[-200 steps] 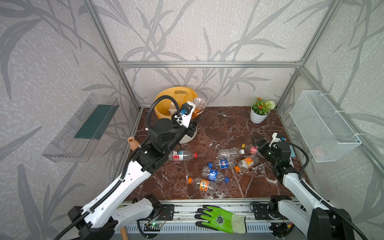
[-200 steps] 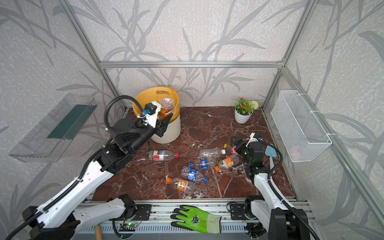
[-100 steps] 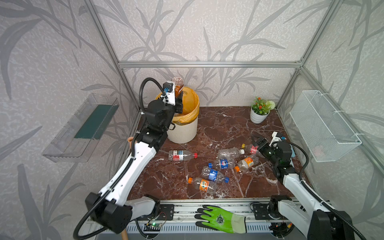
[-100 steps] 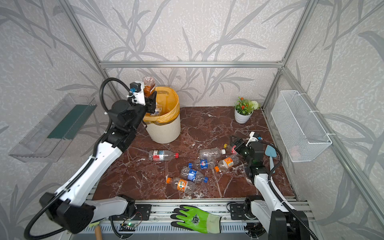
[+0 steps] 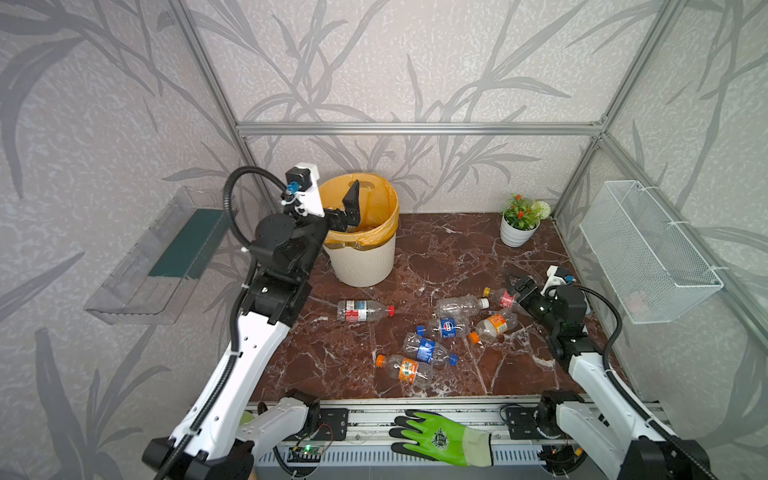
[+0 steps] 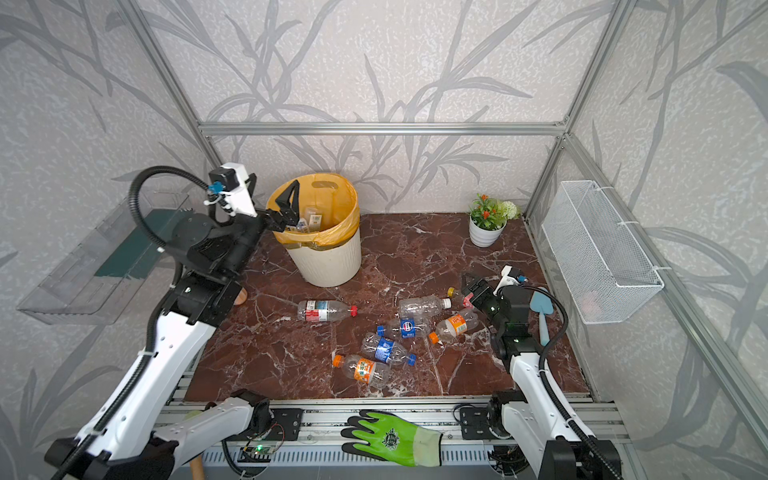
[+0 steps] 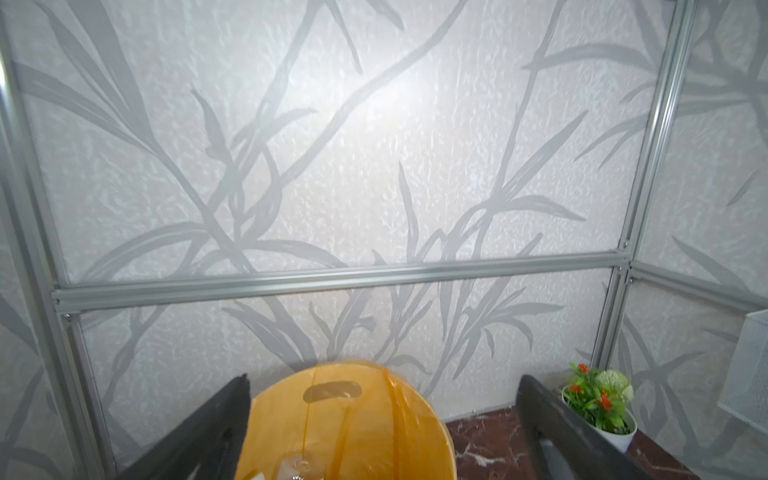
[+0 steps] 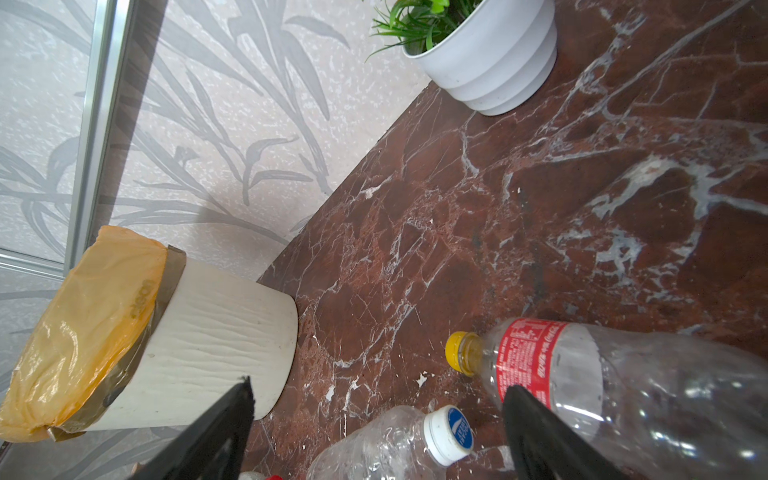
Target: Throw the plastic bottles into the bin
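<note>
On the red marble table (image 5: 436, 249): one bin (image 5: 361, 257), cream with an orange liner, upright at the back left, plastic bottles (image 6: 309, 216) visible inside. Left gripper (image 7: 384, 380), above the bin's mouth, fingers spread wide and empty. Right gripper (image 8: 380, 384), low at the right, fingers parted with nothing between them, just beside a yellow-capped bottle (image 8: 540, 361). Seven loose bottles (image 5: 428, 349) lying flat, centre to right; one red-labelled bottle (image 5: 361, 309) nearest the bin.

Clear plastic bottles (image 5: 363, 311), matt ribbed bin (image 5: 361, 262) & glossy marble-look tabletop (image 5: 449, 249).
</note>
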Controlling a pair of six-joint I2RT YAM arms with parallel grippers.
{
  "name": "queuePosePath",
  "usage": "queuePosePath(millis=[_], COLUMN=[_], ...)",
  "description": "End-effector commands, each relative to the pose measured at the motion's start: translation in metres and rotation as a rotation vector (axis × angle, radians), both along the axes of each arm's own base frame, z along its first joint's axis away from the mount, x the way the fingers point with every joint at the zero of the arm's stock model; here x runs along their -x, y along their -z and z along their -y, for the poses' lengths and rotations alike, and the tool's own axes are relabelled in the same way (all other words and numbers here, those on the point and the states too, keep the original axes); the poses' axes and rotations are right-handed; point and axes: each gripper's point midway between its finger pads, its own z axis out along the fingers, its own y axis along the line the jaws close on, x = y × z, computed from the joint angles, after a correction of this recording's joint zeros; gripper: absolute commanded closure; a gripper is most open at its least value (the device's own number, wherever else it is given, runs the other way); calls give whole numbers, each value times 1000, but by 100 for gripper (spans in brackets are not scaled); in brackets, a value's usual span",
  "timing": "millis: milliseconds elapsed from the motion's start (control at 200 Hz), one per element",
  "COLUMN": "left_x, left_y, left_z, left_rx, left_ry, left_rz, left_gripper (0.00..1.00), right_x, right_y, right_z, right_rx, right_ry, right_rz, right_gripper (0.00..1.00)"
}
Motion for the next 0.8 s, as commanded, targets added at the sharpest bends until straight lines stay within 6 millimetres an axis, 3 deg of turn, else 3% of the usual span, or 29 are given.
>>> queuePosePath(millis=[0,290,515,795], left_x=[-8,17,24,35], left_y=[48,120,178,218], left_z=[11,22,40,53], left_rx=[-46,-105,-223,-188], left_ry=[26,45,56,82], left_rz=[-113,-274,-398,-461], left_gripper=[1,1,1,1], right_x=[-4,3,12,26], right_y=[-7,14,34,59], right_z=[2,2,2,-7], right_rx=[12,-7,3,14], right_ry=[10,20,26,17], right_rz=[2,-84,-166,-274], right_gripper=[6,8,9,11])
